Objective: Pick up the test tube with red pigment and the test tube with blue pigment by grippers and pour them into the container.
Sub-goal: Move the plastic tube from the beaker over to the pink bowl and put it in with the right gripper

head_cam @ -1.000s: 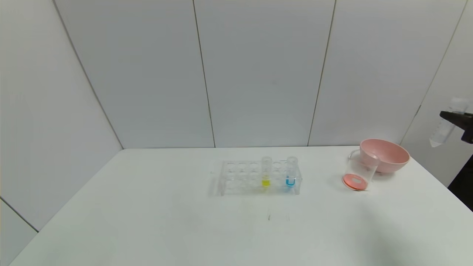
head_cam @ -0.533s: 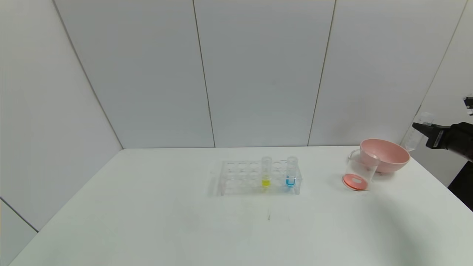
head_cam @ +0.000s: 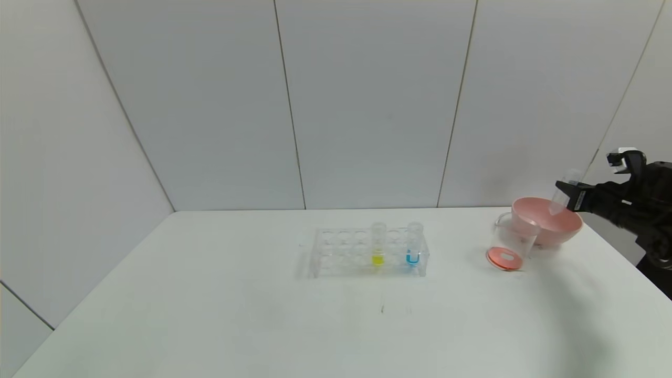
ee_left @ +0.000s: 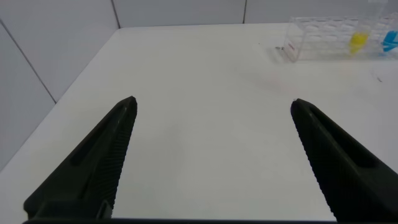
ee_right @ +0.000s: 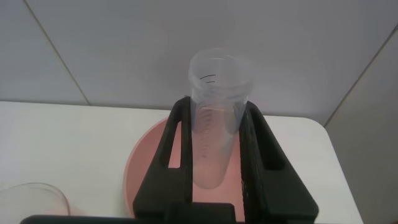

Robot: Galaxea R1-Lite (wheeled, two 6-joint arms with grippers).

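Your right gripper [head_cam: 568,191] is clamped on an empty clear tube [ee_right: 214,118], held above the pink bowl [head_cam: 546,220]. Just beside the bowl, the container [head_cam: 510,247] holds orange-red liquid. Well away from that gripper, the rack [head_cam: 367,252] holds the test tube with blue pigment [head_cam: 413,245] and a yellow one [head_cam: 378,245]. Your left gripper [ee_left: 211,162] hangs spread apart over bare table, arm unseen

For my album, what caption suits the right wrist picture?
Right gripper holding an emptied clear tube above the pink bowl.
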